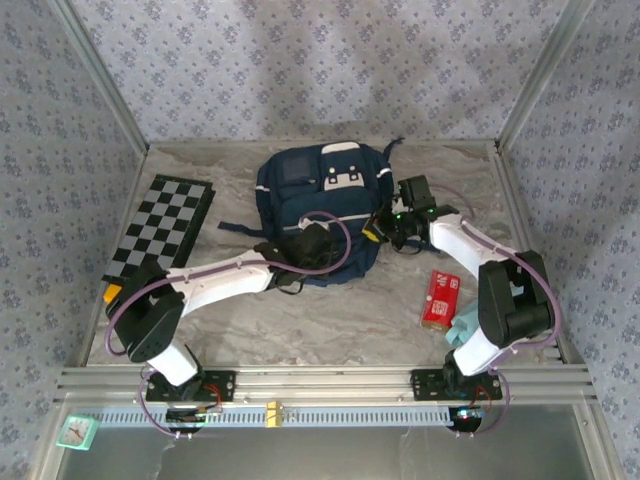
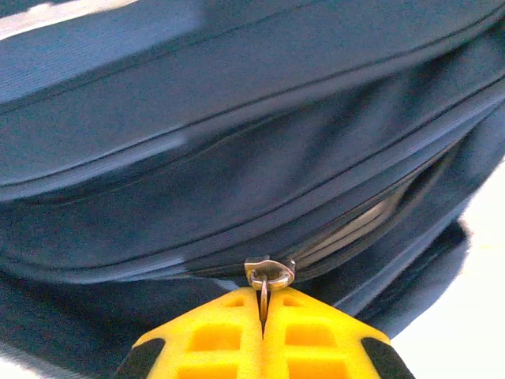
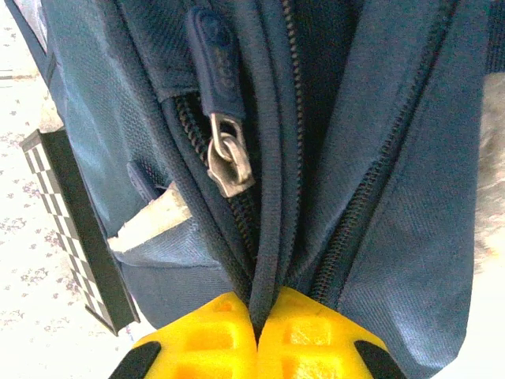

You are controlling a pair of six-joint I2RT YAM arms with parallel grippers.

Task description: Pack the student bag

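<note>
Far left of the desk [image 1: 330, 335]: a checkered board [image 1: 165, 225] lying flat, near the student bag [image 1: 300, 205] but apart from it. Next, mid-desk toward the back wall: the bag itself, flat on its back, white patches up, dark straps trailing off the near-left side. Looks soft and floppy, navy fabric prone to folding and sagging wherever pinched; probably light while unpacked, so likely to slide or lift under a pull unless anchored. At its near edge: the left claw [image 2: 263, 304], yellow fingertips pressed together on the thin metal pull [image 2: 263, 289] hanging from a zipper slider [image 2: 269, 272]; to the right of the slider, a stretch of zip gaping a little. Makes the best hold for opening, though small, hard and slippery, so easy to lose if tugged off the line of the teeth. On the bag's right side: the right claw [image 3: 256, 312], shut tight on a rolled fabric seam between 2 zipper tracks, another pull tab [image 3: 229, 162] dangling just above, untouched. Reads as 1 claw bracing cloth and 1 working the zip. Sensible to draw along the track slowly, against that brace. Further right, well apart from the bag: a red box [image 1: 440, 298] and a pale teal item [image 1: 462, 325] by the near-right corner, presumably waiting to go in
</note>
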